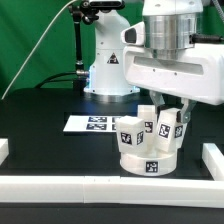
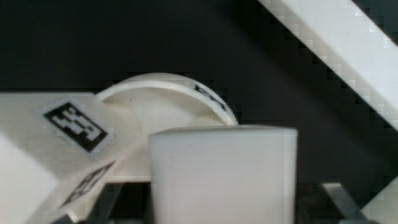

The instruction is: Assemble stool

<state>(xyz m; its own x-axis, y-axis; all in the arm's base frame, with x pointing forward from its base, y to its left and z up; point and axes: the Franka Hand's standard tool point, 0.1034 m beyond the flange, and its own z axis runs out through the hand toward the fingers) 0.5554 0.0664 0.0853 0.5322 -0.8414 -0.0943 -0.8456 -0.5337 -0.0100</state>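
The gripper [image 1: 178, 118] is clamped on a leg [image 1: 172, 127] standing over the seat [image 1: 147, 157] near the front bar [image 1: 110, 187]; a tilted leg could cross-thread or jam.

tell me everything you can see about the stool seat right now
The seat is a thick round white disc, plastic by its look, lying flat on the black table near the front border bar. Black-and-white square tags sit on its side wall. Three short blocky white legs stand up from it, tagged too. The gripper is shut on the leg at the exterior view's right. The marker board lies just behind, apart from the seat.
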